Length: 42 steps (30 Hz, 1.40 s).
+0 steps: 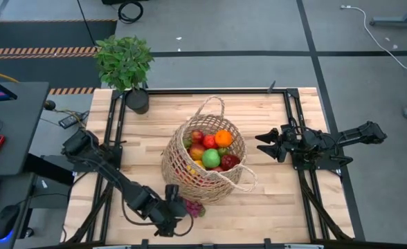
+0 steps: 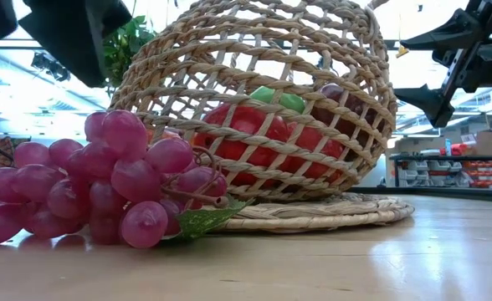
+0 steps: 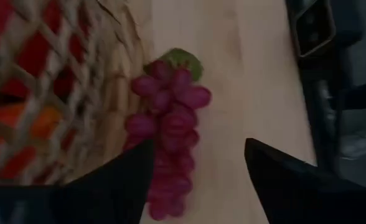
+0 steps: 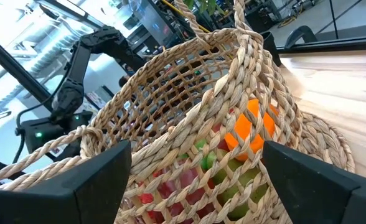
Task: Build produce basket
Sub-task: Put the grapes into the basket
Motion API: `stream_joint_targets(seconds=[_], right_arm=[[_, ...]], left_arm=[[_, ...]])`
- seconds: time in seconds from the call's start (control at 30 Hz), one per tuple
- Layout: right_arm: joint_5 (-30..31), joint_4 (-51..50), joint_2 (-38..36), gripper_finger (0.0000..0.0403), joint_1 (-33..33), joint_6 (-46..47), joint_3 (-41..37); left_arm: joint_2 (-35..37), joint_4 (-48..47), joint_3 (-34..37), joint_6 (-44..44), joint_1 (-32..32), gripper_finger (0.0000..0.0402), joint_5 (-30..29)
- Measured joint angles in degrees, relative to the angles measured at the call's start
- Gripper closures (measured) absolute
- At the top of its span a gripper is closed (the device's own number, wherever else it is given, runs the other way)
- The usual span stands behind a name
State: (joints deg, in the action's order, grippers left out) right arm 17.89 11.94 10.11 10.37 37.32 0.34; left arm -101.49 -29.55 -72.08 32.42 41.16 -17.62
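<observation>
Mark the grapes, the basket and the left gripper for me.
grapes (image 2: pixel 104 180): low view, middle of the bunch.
basket (image 1: pixel 174 160): high view, woven side wall.
left gripper (image 3: pixel 198 180): left wrist view, between its fingertips.

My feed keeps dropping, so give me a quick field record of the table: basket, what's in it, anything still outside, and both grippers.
basket: large round open-weave tan wicker basket, mid-table
contents: green apple, orange, several red fruits
outside: bunch of purple grapes with a green leaf, lying on the light wooden table against the basket's near side
left gripper: open, fingers either side of the grapes, not closed on them
right gripper: open, empty, right of the basket
other: leafy potted plant at the far left corner
</observation>
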Motion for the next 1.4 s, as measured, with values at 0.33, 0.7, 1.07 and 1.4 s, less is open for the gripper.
stream_joint_targets(seconds=[0.33, 0.7, 1.07, 1.4], right_arm=[[0.0, 0.0, 0.0, 0.0037, 0.0, 0.0, 0.0], [0.0, 0.0, 0.0, 0.0037, 0.0, 0.0, 0.0], [0.0, 0.0, 0.0, 0.0037, 0.0, 0.0, 0.0], [0.0, 0.0, 0.0, 0.0037, 0.0, 0.0, 0.0]], left_arm=[[-2.2, 4.2, 0.5, -11.8, 0.0, 0.0079, -2.1], [-8.8, 5.2, 0.5, -20.1, -0.1, 0.0092, -3.6], [-9.2, 3.3, 0.5, -19.6, -1.4, 0.0106, -12.1], [-9.2, 3.2, 0.4, -19.6, -3.2, 0.0161, -7.1]])
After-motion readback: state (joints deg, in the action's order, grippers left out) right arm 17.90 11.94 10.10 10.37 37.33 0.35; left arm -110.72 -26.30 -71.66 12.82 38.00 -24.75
